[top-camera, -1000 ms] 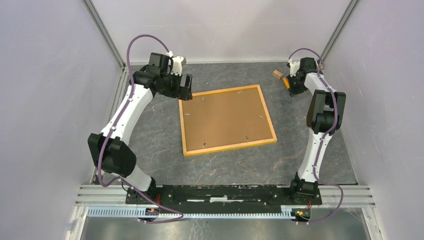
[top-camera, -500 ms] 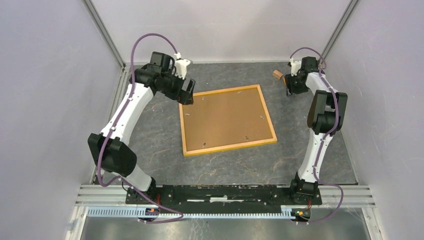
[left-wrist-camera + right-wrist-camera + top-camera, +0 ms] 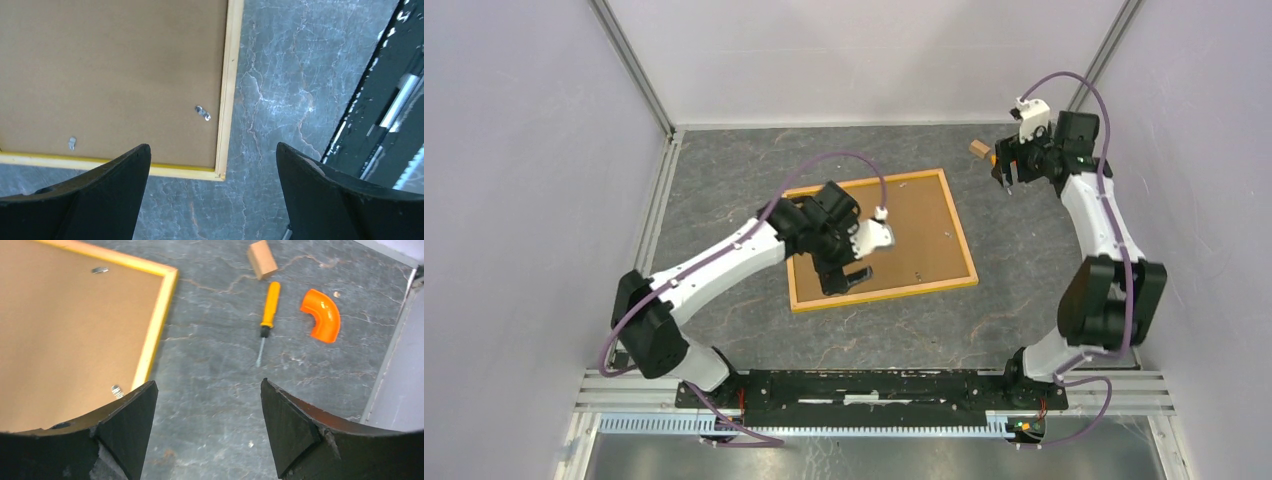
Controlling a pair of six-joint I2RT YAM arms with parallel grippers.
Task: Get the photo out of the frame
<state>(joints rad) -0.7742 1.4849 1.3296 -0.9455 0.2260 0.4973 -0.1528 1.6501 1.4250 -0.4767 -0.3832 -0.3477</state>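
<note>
Because the frame (image 3: 919, 225) lies face down on the desk (image 3: 724, 200), only its brown back board (image 3: 110, 65) and small metal clips (image 3: 202, 112) show. The photo cannot be seen; it is most likely under the board. So only part of the job looks done: the clips are turned clear of the frame's edge, but the board must come off, then the photo can be lifted out. The left pincer (image 3: 212, 150) hangs wide open over the near edge of the frame, holding nothing. The right pincer (image 3: 207, 385) is open and empty too, up over the far right of the desk, above a screwdriver (image 3: 269, 315), an orange pipe bend (image 3: 320, 314) and a wooden block (image 3: 262, 259)
</note>
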